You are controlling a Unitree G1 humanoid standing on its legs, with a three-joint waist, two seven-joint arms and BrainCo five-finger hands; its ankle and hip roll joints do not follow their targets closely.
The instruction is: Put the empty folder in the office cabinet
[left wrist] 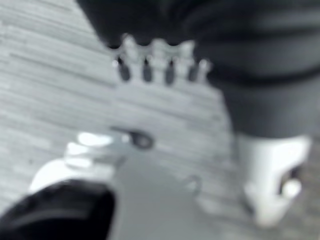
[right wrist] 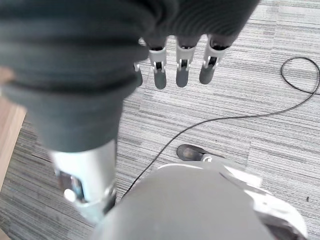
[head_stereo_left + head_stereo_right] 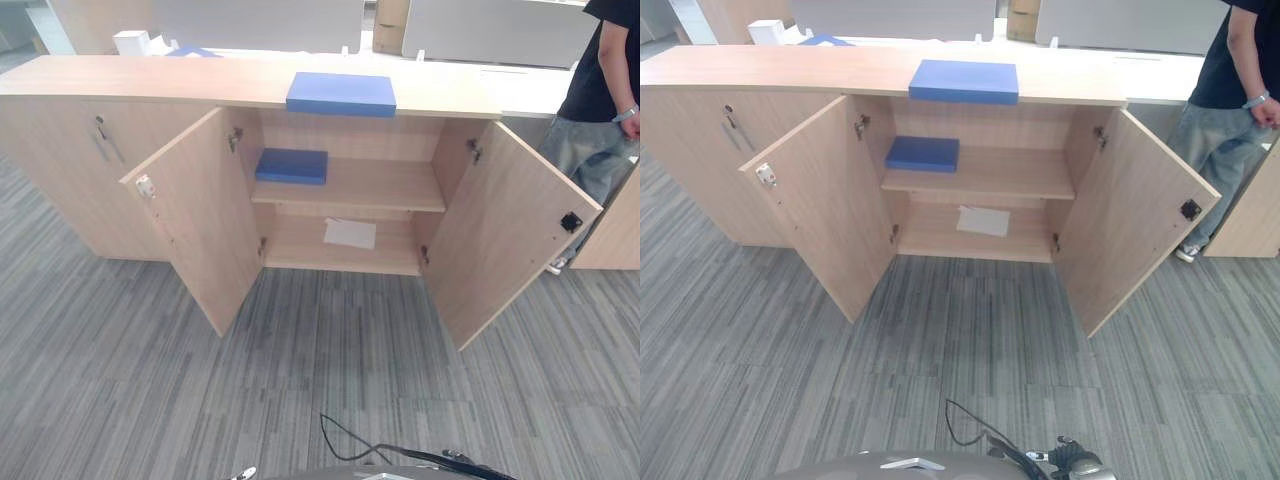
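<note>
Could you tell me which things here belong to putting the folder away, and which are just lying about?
Belonging to the job:
blue folder on the cabinet top
open cabinet
left hand and right hand, both hanging free

Just lying about:
blue folder on the shelf
white sheet on the lower shelf
white box
person

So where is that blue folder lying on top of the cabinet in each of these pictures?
Left eye view: the blue folder on top lies on the cabinet top, above the open compartment, upper middle.
Right eye view: same spot, slightly further left.
Wrist views: carpet beyond each robot hand, no folder.
Shared landmark: the second blue folder on the upper shelf, directly below and left.
</note>
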